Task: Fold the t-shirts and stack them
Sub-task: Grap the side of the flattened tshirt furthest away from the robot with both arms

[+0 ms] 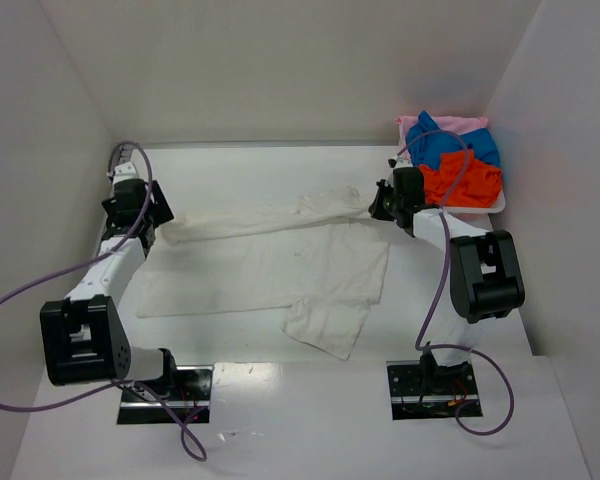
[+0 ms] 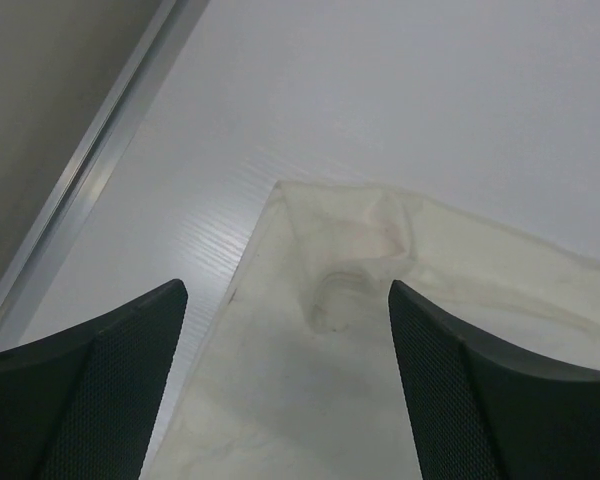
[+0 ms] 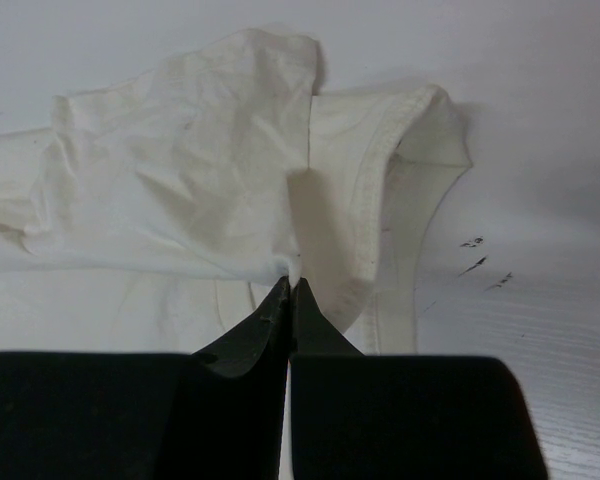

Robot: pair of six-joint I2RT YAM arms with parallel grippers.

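Off-white t-shirt [image 1: 280,265] mid-fold — right gripper [image 3: 291,285] pinches cloth, left gripper [image 2: 285,290] gapes near the desk's left edge; probably clamps next.

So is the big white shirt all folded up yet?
Not yet. The large off-white cloth t-shirt is only partly folded: one far strip lies doubled over, the rest spread flat.

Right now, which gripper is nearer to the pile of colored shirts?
Right. The right gripper is beside the colored shirts, shut on the off-white shirt; the left gripper hangs open at that shirt's far end.
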